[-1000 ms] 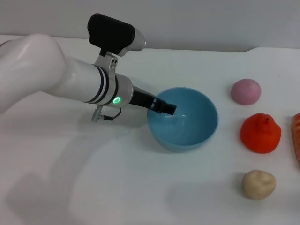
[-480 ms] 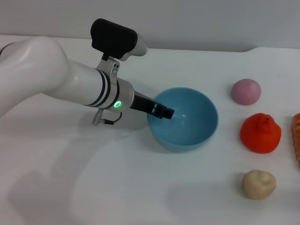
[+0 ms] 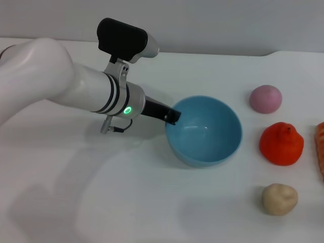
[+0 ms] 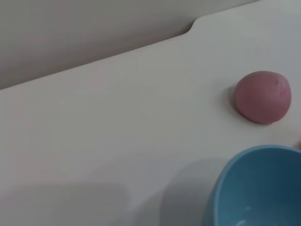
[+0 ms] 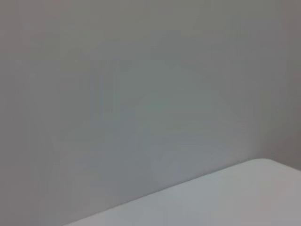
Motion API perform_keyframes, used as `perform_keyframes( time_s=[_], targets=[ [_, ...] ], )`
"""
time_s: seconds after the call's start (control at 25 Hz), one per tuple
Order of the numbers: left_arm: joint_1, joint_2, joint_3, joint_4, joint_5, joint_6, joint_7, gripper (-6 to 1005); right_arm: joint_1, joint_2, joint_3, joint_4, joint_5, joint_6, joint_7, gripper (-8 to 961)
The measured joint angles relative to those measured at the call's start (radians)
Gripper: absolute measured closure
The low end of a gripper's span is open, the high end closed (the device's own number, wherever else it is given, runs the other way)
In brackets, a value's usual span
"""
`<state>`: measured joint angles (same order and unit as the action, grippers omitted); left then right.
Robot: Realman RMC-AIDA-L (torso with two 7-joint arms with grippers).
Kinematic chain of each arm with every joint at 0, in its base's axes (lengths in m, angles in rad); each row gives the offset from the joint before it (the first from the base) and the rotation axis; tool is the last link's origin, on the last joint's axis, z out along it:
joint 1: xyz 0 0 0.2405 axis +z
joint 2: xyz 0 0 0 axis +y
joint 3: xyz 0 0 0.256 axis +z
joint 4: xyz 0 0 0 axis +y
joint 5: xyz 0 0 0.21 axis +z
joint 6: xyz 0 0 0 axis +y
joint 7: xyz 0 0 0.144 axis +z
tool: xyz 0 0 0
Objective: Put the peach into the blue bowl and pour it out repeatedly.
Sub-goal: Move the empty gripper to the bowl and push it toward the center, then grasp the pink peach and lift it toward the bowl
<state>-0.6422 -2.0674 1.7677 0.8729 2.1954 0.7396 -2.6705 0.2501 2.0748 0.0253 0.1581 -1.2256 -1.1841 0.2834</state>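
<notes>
The blue bowl point(image 3: 202, 156) stands upright and empty at the middle of the white table. It also shows in the left wrist view point(image 4: 256, 186). The pink peach point(image 3: 265, 98) lies on the table to the bowl's far right, apart from it, and shows in the left wrist view point(image 4: 262, 97) too. My left gripper point(image 3: 173, 117) reaches in from the left, its dark tip at the bowl's left rim. My right gripper is out of view; the right wrist view shows only wall and a table corner.
A larger red-orange fruit point(image 3: 281, 144) sits right of the bowl, below the peach. A beige lumpy potato-like thing point(image 3: 279, 199) lies nearer the front right. An orange object point(image 3: 320, 147) is cut off at the right edge.
The left gripper's tip has drawn back from inside the bowl to its left rim. The bowl has shifted slightly to the right. The peach has not moved.
</notes>
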Motion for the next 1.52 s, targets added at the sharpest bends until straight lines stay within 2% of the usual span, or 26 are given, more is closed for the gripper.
perform_keyframes(
  time_s=[0.28, 0.56, 0.8, 1.0, 1.16, 1.44, 1.52],
  targets=[
    [-0.031, 0.005, -0.042, 0.004, 0.006, -0.010, -0.002, 928, 0.024, -0.008, -0.011, -0.062, -0.063, 0.011, 0.194, 320],
    [-0.095, 0.008, -0.161, 0.009, 0.062, -0.016, -0.004, 997, 0.092, -0.009, -0.012, -0.260, -0.322, 0.049, 0.564, 335],
    [-0.133, 0.007, -0.243, 0.013, 0.077, -0.065, -0.005, 1001, 0.207, -0.010, -0.035, -0.481, -0.644, 0.136, 0.961, 356],
    [-0.161, 0.006, -0.248, 0.004, 0.139, -0.096, -0.055, 1000, 0.334, -0.020, -0.234, -0.609, -0.919, 0.253, 1.362, 373],
    [-0.164, 0.004, -0.242, 0.002, 0.156, -0.107, -0.075, 1000, 0.392, -0.014, -0.383, -0.651, -0.965, 0.274, 1.478, 387],
    [-0.159, 0.002, -0.239, 0.002, 0.157, -0.123, -0.078, 1001, 0.493, -0.015, -0.632, -0.547, -1.005, 0.454, 1.644, 411],
    [-0.158, 0.001, -0.238, 0.001, 0.157, -0.127, -0.078, 1001, 0.510, -0.011, -0.673, -0.522, -1.006, 0.501, 1.651, 418]
  ],
)
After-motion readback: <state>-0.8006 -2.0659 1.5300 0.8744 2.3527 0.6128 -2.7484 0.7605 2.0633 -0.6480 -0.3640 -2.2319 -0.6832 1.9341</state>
